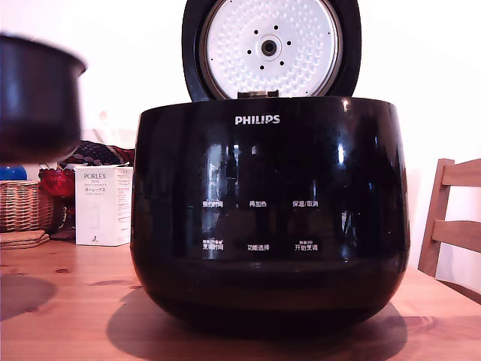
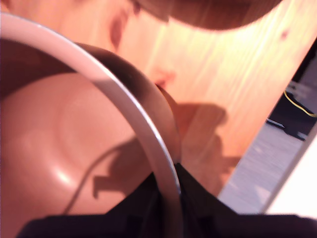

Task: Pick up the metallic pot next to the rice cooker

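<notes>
Pot (image 1: 37,98): airborne, clear of table (image 1: 75,301), held off the exterior view's left of cooker (image 1: 270,218). Gripper (image 2: 168,191): pinching pot rim, one finger inside, one outside. Step: lift under way. Next: steady, level hold; thin rim may slip.

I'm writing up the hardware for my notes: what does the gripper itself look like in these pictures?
Little of it shows. In the wrist view the gripper appears only as black, matte fingers with angular, wedge-like tips, blurred and dark. No markings or cables on it can be made out. The exterior view does not show the gripper or arm at all.
</notes>
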{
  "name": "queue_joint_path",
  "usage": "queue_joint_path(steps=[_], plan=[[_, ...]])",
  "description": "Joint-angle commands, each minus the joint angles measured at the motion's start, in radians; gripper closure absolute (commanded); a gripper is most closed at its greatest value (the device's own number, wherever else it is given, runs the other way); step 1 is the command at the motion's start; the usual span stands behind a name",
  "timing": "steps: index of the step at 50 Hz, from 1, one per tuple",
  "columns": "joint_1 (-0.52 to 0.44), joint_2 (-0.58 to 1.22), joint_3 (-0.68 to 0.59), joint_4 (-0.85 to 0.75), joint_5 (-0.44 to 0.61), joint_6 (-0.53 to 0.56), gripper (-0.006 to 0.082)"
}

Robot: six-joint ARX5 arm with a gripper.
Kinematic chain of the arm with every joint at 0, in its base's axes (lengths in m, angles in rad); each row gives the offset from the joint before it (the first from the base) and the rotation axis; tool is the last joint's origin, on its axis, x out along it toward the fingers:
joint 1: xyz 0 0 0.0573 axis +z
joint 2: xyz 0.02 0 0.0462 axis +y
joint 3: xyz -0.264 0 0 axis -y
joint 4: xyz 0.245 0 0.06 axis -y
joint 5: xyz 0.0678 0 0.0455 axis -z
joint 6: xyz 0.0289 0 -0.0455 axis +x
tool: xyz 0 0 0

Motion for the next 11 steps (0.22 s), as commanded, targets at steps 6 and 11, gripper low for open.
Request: queue_joint_path(steps=[6,11], plan=[[-0.004,-0.027,0.025,0.018,-0.024,-0.005,0.0789],[-0.004,-0.027,0.025,0.018,-0.029,-0.005,0.0789]])
